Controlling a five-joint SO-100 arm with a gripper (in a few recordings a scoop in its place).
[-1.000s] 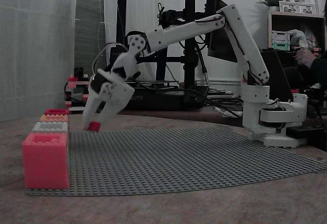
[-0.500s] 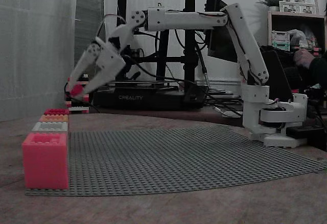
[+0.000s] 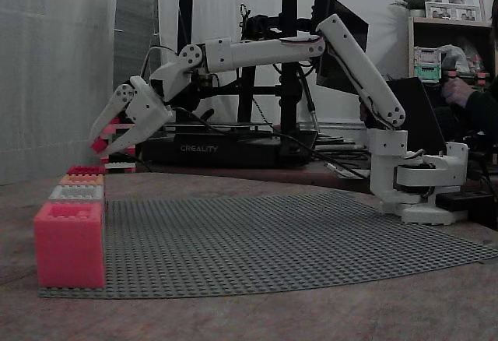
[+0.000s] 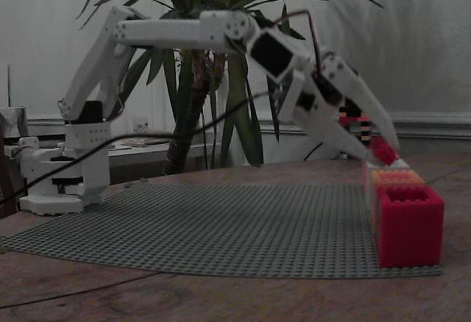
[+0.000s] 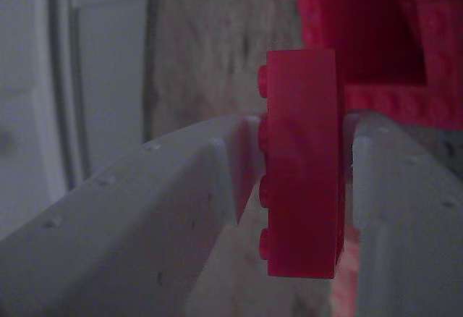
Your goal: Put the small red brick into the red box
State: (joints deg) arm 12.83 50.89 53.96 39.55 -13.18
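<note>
The small red brick (image 3: 99,145) (image 4: 383,150) is pinched between my gripper's (image 3: 101,143) (image 4: 381,148) fingertips; the gripper is shut on it. In the wrist view the brick (image 5: 302,165) stands on edge between the white fingers (image 5: 181,208), studs facing left. The red box (image 3: 85,170) is the far one of the row in a fixed view and the near one (image 4: 409,223) in the other. My gripper hangs a little above it, tilted down. The box's open hollow (image 5: 376,42) lies just beyond the brick in the wrist view.
The row stands on a grey studded baseplate (image 3: 272,232): a pink-red box (image 3: 68,244), a grey box (image 3: 76,193) and an orange box (image 3: 82,180) (image 4: 397,177). A black 3D printer (image 3: 233,61) stands behind the table, and a potted plant (image 4: 199,79) on the other side.
My gripper lifted the brick from just above the baseplate, swung it up and left, then lowered it toward the far end of the row over the red box.
</note>
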